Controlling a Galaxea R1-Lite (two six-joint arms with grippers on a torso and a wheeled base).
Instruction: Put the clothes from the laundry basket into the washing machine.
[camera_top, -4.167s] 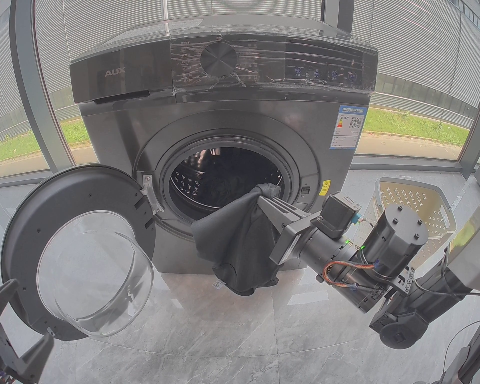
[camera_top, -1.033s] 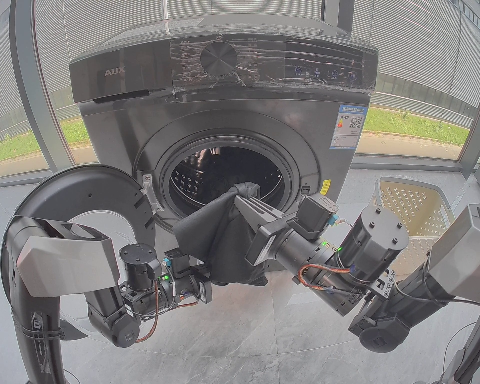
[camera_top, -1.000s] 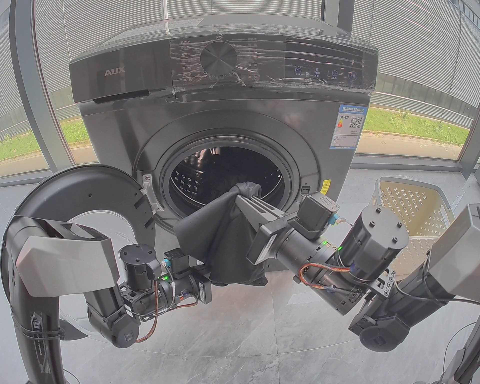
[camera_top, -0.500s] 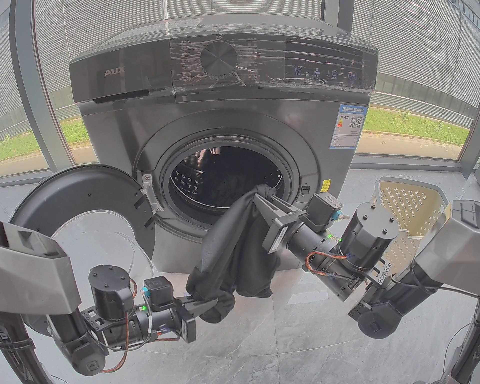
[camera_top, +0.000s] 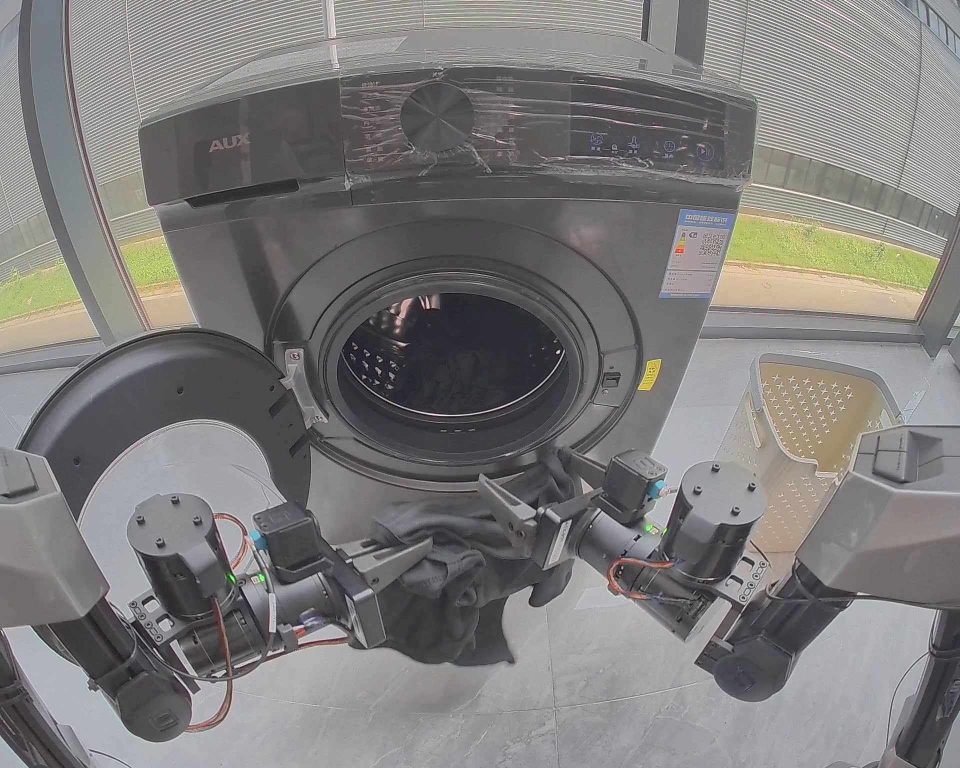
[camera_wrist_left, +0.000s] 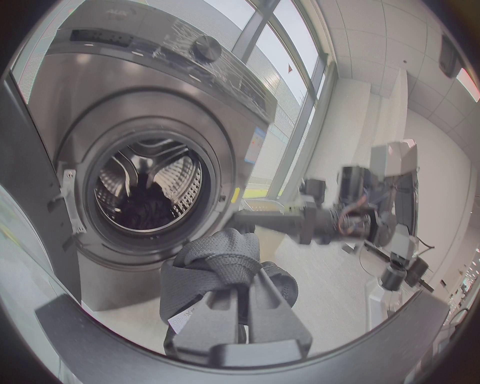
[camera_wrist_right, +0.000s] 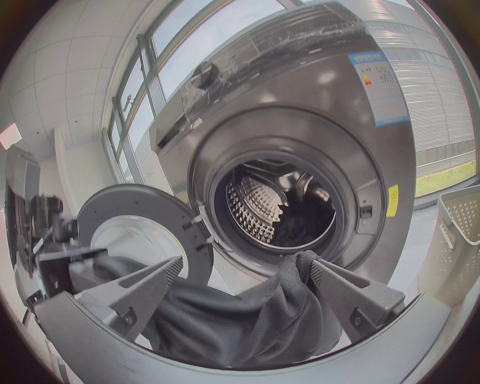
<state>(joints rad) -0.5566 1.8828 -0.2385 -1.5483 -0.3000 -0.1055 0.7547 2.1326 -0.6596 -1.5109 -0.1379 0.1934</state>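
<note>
Change: the right gripper (camera_top: 535, 490) has dropped from the drum's rim to below the opening and let its fingers spread. The dark garment (camera_top: 450, 590) has sunk with it, and the left gripper (camera_top: 405, 560) has come down to meet the cloth.
Left arm: low at the left, reaching across toward the middle, its fingers (camera_wrist_left: 220, 312) pressed together on a bunched fold of the garment.
Right arm: stretched in from the right, its gripper wide apart, with cloth draped over one finger.
Garment: hanging between both grippers, before the washing machine's (camera_top: 450, 230) lower front.
Washing machine: door (camera_top: 150, 400) swung open to the left, dark clothes (camera_top: 470, 365) inside the drum.
Laundry basket (camera_top: 800, 430): beside the machine, on the right.
</note>
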